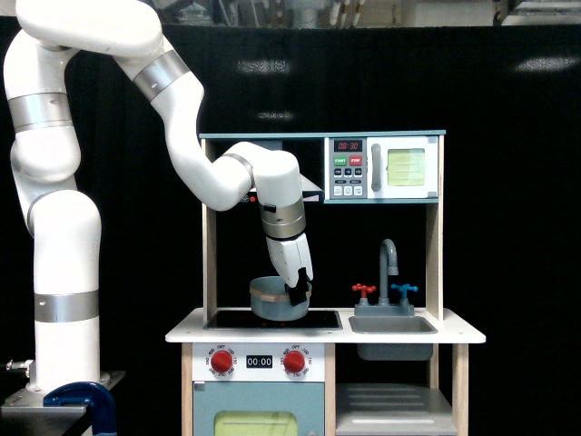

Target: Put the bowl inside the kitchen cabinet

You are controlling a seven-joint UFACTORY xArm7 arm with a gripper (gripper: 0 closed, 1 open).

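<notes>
You are carrying the bowl (277, 302): the gripper (297, 294) is pinching its rim, holding it tilted just above the hob (272, 319), at the frame's centre. Next, I judge, you are taking it down and right to the kitchen cabinet (392, 400) at the lower right, clearing the counter (182, 332) edge.
</notes>
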